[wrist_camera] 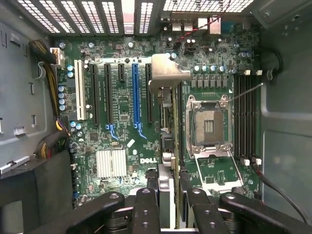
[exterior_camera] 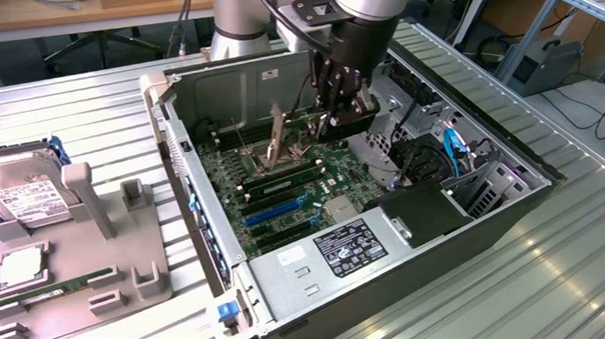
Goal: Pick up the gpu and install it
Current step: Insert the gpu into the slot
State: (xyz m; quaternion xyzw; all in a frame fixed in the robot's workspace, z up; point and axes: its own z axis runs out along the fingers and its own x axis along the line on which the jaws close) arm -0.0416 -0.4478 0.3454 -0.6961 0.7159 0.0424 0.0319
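A: Where's the gpu [wrist_camera: 168, 141] sitting rn?

B: Gripper [exterior_camera: 343, 107] is clamping it edge-on, fingers [wrist_camera: 146, 207] pinching either side, hanging over the motherboard [wrist_camera: 122, 122] inside the open pc case [exterior_camera: 518, 202]. Silvery bracket [wrist_camera: 168, 73] is pointing toward the rear vents.

A: Risks?

B: In my judgement it's hovering nearer the cpu socket [wrist_camera: 209, 126] than the blue slot [wrist_camera: 137, 92], w/ no contact showing. If it's going down misaligned, the card edge could be scraping components or jamming. Bracket could also be catching the case wall.

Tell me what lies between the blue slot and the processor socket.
Wrist view: a black slot and the graphics card, gripped edge-on by the end effector.
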